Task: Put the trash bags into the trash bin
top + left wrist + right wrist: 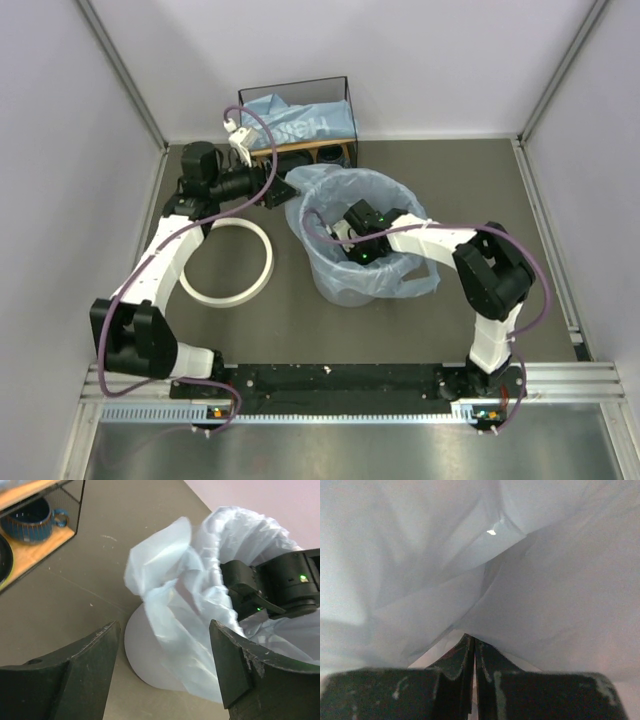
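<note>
The trash bin [350, 285] stands mid-table, lined with a light-blue trash bag [335, 185] whose film spills over its top. My right gripper [362, 256] reaches down inside it. In the right wrist view its fingers [472, 639] are shut, tips pressed against the bag's film [545, 580]. My left gripper [278, 193] hovers open just left of the bin. In the left wrist view it [164, 647] frames the bin's whitish wall [142, 662] and the hanging bag [195, 620] without touching either. A second trash bag [295, 122] lies on the shelf.
A white ring [225, 300] lies flat on the table left of the bin. A black-wire wooden shelf [300, 152] stands at the back wall, holding a dark blue cup [30, 522]. Walls close in on three sides.
</note>
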Available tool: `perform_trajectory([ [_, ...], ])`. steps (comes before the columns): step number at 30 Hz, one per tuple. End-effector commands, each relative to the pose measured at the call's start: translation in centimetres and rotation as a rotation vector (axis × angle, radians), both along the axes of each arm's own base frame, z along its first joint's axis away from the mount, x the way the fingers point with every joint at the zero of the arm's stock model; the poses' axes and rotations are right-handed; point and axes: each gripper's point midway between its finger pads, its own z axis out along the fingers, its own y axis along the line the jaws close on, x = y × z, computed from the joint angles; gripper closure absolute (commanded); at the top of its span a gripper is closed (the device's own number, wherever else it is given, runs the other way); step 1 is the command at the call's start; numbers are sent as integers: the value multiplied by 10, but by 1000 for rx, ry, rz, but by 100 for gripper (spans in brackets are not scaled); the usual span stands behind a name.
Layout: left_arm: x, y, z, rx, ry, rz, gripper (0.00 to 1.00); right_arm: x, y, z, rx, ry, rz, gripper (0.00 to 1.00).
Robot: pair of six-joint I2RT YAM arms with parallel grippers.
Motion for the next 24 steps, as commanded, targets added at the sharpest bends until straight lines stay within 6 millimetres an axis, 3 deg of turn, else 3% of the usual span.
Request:
perform_trajectory([
  [1,23,-1,5,-39,31,64,22,13,-6,-15,-46,-33,58,100],
  [4,24,-4,-9,-65,96,53,24,13,-7,-19,-59,-25,97,100],
  [5,23,-6,-21,-79,152,58,29,12,-7,-20,-63,-16,115,100],
  [8,19,-8,-33,-100,204,54,36,9,-6,-22,-74,35,132,100],
  [12,11,-8,-47,-106,257,50,54,15,5,-1,20,20,117,100],
  [15,10,-8,-49,-104,259,50,56,21,18,22,115,-56,136,100],
  [24,10,-6,-54,-84,264,59,57,27,27,43,195,-142,147,100],
])
